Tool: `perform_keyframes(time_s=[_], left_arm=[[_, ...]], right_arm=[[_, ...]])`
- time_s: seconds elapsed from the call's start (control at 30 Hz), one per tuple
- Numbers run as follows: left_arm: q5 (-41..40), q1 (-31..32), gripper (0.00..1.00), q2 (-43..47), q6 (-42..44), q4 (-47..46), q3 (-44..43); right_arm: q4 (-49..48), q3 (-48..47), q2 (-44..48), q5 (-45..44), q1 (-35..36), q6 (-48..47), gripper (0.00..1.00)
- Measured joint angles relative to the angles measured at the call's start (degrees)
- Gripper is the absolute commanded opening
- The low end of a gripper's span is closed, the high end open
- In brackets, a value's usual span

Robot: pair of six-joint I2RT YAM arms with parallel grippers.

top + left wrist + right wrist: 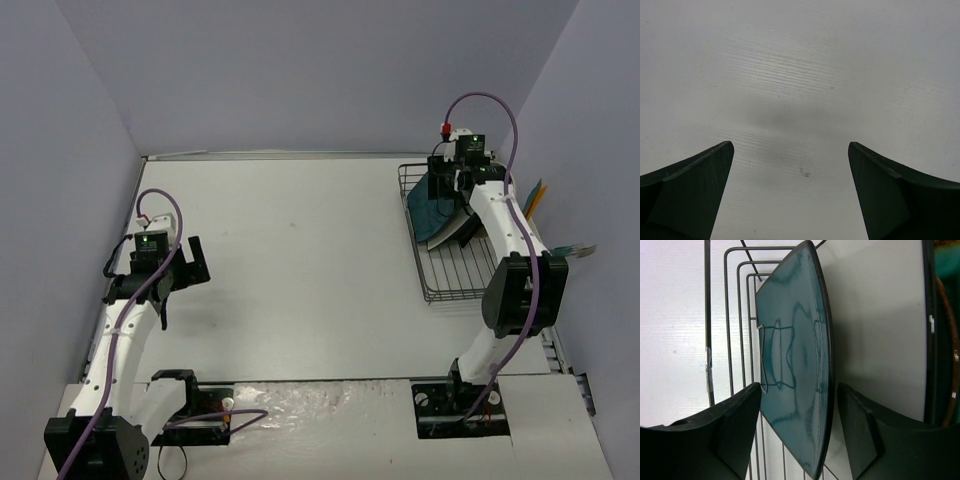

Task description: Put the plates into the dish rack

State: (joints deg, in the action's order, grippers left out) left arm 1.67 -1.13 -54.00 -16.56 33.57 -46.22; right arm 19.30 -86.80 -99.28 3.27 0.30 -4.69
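The black square plate with teal centre (790, 340) stands on edge in the black wire dish rack (726, 315), beside a white square plate (875, 330); the right tool (799, 387) straddles it, fingers spread; a skewed retreat may snag the rim and topple it; the left tool (790, 143) hangs spread, empty, above the tabletop (800, 60).

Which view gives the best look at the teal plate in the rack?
Right wrist: the teal plate stands on edge in the dish rack, filling the frame between the right gripper's parted fingers. Top external shows it small, partly behind the arm. Left wrist shows only table.
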Motion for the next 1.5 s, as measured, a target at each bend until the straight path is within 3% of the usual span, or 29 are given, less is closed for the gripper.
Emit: perform_keyframes(time_s=[0.13, 0.2, 0.5, 0.73, 1.17, 1.5], left_arm=[[0.1, 0.0, 0.97, 0.9, 0.0, 0.5, -0.1], [0.4, 0.0, 0.97, 1.3, 0.0, 1.6, -0.9], [2.0, 0.0, 0.97, 3.0, 1.1, 9.5, -20.2], [2.0, 0.0, 0.97, 5.9, 3.6, 13.5, -33.1], [0.9, 0.1, 0.97, 14.7, 3.5, 18.4, -26.2], [-1.8, 3.3, 0.97, 23.2, 2.1, 20.6, -21.3]], right_arm=[[0.1, -0.1, 3.7, 0.0, 0.0, 0.2, 0.84], [0.2, -0.1, 6.8, 0.0, 0.0, 0.4, 1.00], [0.0, -0.3, 30.7, -3.0, 0.1, 2.6, 1.00], [-0.5, 2.1, 47.9, -11.7, 7.0, 6.8, 1.00], [1.4, 15.1, 67.6, -20.9, 17.1, 7.5, 1.00], [2.3, 15.6, 75.8, -23.6, 18.8, 7.5, 1.00]])
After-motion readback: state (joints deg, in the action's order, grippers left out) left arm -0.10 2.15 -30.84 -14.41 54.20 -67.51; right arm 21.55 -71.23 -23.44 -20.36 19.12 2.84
